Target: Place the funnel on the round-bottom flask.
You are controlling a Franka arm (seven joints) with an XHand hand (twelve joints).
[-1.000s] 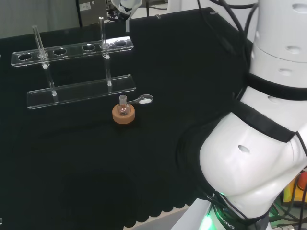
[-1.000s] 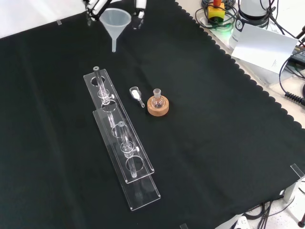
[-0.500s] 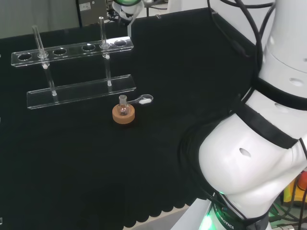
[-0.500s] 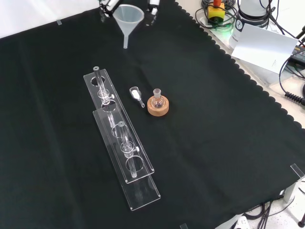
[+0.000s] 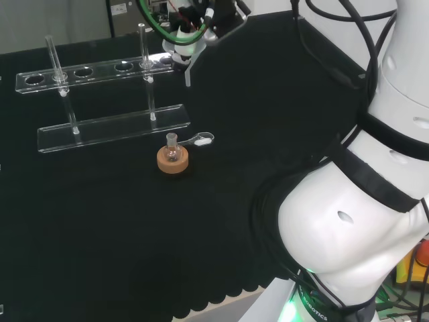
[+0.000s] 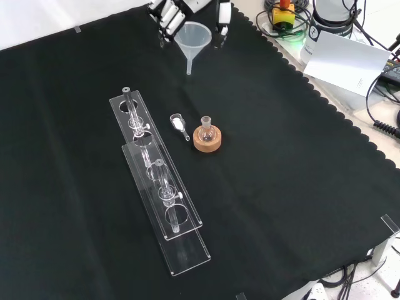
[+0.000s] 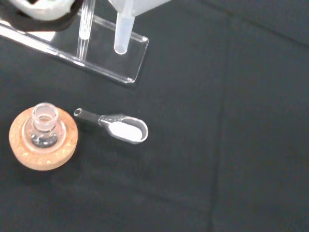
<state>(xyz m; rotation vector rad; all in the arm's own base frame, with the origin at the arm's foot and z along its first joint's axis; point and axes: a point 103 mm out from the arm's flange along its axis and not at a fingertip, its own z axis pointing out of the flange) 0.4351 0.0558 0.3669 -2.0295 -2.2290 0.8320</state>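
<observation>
The hand (image 6: 167, 11) holds a translucent plastic funnel (image 6: 192, 40), carried upright in the air with its stem pointing down. In the head view the hand (image 5: 201, 20) and funnel (image 5: 182, 55) hang above the near end of the rack. A small round-bottom flask (image 6: 206, 129) stands on a cork ring (image 6: 207, 139) on the cloth, nearer the front camera than the funnel. In the wrist view the funnel stem (image 7: 121, 34) hangs apart from the flask (image 7: 44, 126), whose open neck faces up.
A clear two-tier test tube rack (image 6: 159, 187) with upright glass tubes stands left of the flask in the front view. A small glass scoop (image 6: 179, 124) holding white powder lies between rack and flask. Cables and a white sheet (image 6: 347, 59) lie off the cloth at top right.
The hand has carried the funnel rightward and lower in the front view, closer to the flask. Flask, scoop and rack have stayed put.
</observation>
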